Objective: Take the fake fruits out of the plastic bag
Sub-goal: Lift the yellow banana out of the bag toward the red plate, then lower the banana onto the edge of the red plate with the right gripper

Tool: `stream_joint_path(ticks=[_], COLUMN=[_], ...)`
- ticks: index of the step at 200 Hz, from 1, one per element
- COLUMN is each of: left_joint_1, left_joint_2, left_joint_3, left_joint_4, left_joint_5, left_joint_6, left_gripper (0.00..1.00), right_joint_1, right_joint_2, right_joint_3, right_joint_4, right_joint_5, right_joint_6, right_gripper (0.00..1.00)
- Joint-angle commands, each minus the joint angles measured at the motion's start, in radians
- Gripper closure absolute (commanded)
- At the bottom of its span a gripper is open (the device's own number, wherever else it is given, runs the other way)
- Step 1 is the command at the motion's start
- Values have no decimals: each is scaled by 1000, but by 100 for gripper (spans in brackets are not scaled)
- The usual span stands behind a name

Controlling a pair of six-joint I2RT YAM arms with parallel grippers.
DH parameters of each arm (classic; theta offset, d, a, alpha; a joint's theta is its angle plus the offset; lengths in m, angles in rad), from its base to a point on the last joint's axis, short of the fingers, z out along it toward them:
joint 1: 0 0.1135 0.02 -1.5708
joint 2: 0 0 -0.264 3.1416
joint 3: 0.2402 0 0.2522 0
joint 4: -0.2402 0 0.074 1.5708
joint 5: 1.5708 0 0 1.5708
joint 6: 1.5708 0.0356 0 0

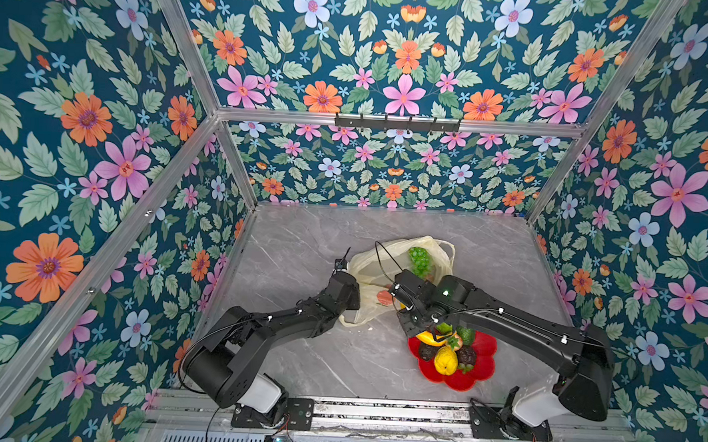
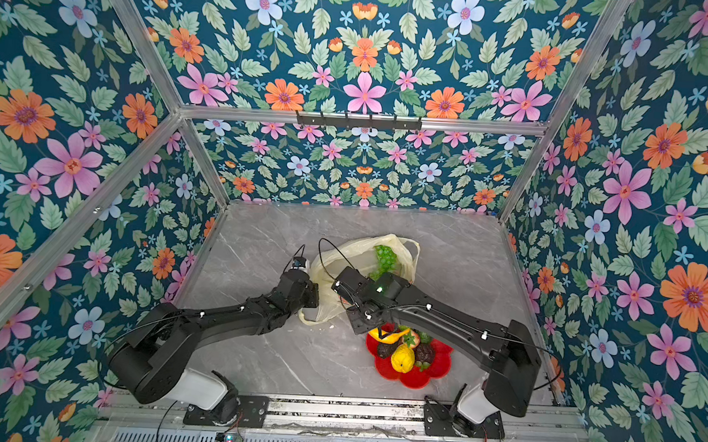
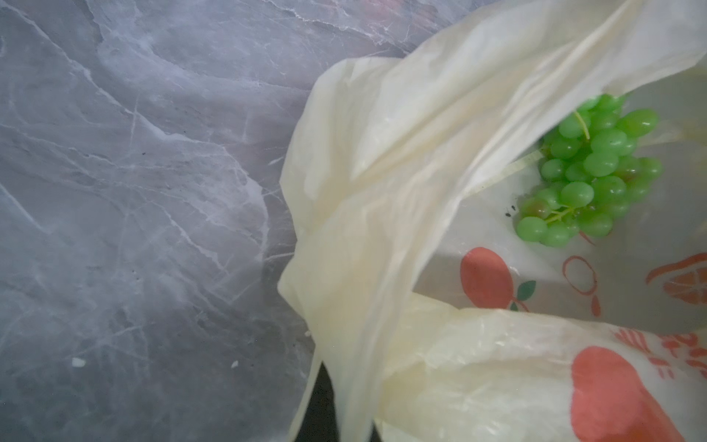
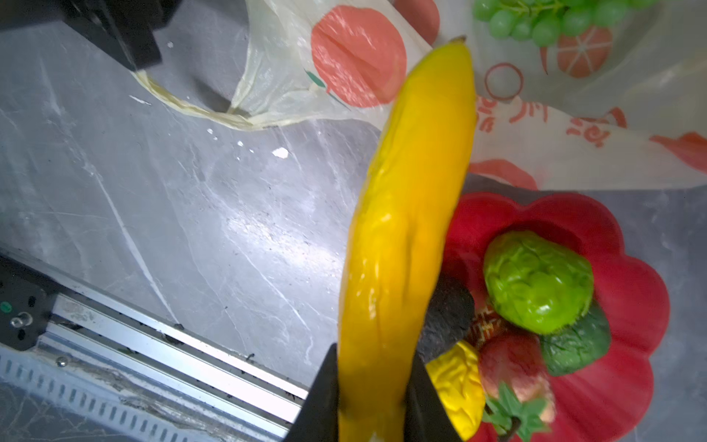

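Observation:
The plastic bag (image 1: 366, 272) lies open on the grey marble table, and a green grape bunch (image 1: 419, 260) (image 3: 589, 172) sits inside it. My left gripper (image 1: 351, 311) (image 3: 344, 421) is shut on a bunched strip of the bag's left edge. My right gripper (image 4: 373, 382) (image 1: 415, 327) is shut on a yellow banana (image 4: 413, 214) (image 1: 431, 338), held over the far left rim of the red flower-shaped dish (image 4: 619, 268) (image 1: 481, 370). In the dish lie a yellow lemon (image 1: 445, 360), a bright green bumpy fruit (image 4: 537, 281), a dark green one (image 4: 577, 344), dark avocados (image 4: 447, 310) and a strawberry (image 4: 512, 363).
An aluminium rail (image 1: 375, 410) runs along the table's front edge, with both arm bases on it. Floral walls with metal posts close in the left, right and back. Small white crumbs (image 4: 281, 152) lie on the marble beside the bag.

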Motion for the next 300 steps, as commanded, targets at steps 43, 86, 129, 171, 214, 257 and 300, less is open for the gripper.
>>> stream_joint_path(ticks=[43,86,129,171,214,257,300], left_joint_1=[1,2,0,1,1,1,1], left_joint_2=[1,8,23,29,27,27,17], left_joint_3=[6,9,12,14,14,14,10], left_joint_4=[-7,-9,-9,-9,-9,-9,-9], left_joint_5=[-10,-18,-18,-17,-19,-20,-26], left_joint_6=[9,10,12,12,12,12,12], left_gripper=[94,94,94,94,94,94,94], right_joint_1=[53,106,124,125,126,132,136], right_joint_2=[-144,-151,-145,-148,-135,-133,-138], right_joint_3=[-204,-313,-378,-406,-419,-417,-399], right_joint_4=[18,79,127,146,155,136,115], right_joint_5=[-38,-55,-59,-52,-39,0,10], right_joint_6=[38,23,21,24,26,32,29], right_gripper=[77,78,78,78,76,62,60])
